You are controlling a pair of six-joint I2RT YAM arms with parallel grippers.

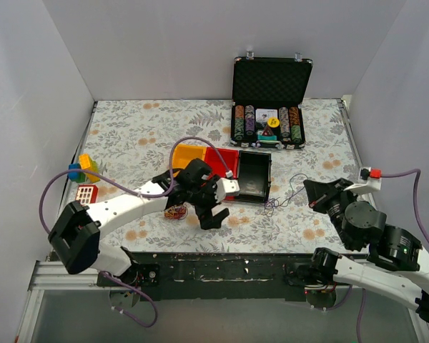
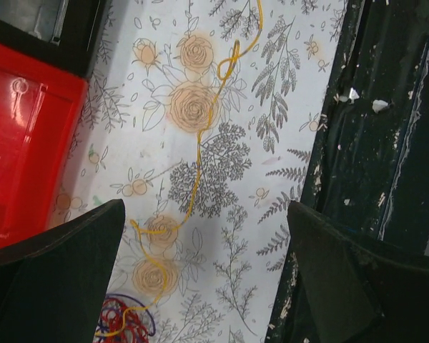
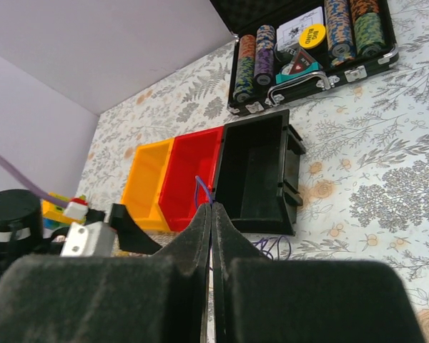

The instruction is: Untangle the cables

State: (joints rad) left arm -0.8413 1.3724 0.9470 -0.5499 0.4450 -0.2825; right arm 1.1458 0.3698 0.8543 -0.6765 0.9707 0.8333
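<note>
– Yellow catches us first: the yellow wire (image 2: 200, 143) snakes over the floral tablecloth (image 1: 129, 136), running between the two fingers of the left gripper (image 1: 207, 207).

– We see the same. That gripper's jaws stand wide apart above the cloth and hold nothing. One end of the wire runs into the clump (image 1: 175, 211) of red and purple strands, which lies just beside the gripper, on the near side of the yellow bin (image 1: 188, 153).

– And the edges around it?

– In the left wrist view the red bin (image 1: 220, 161) walls off one side and the black front rail (image 1: 222, 268) of the table the other. A strip of bare cloth lies between them, and the wire is on it.

– What do we make of the right gripper (image 1: 309, 188)?

– Its fingers are pressed together, with the purple wire (image 3: 200, 189) coming out at their tips, so we read it as pinched. More purple loops lie on the cloth by the near right corner of the black bin (image 1: 254, 175).

– Room to move?

– Bare cloth lies between the black bin and the right gripper, and again behind the bins up to the poker chip case (image 1: 272, 103), which stands open at the far edge. White walls (image 1: 28, 107) close in the left, far and right sides.
</note>
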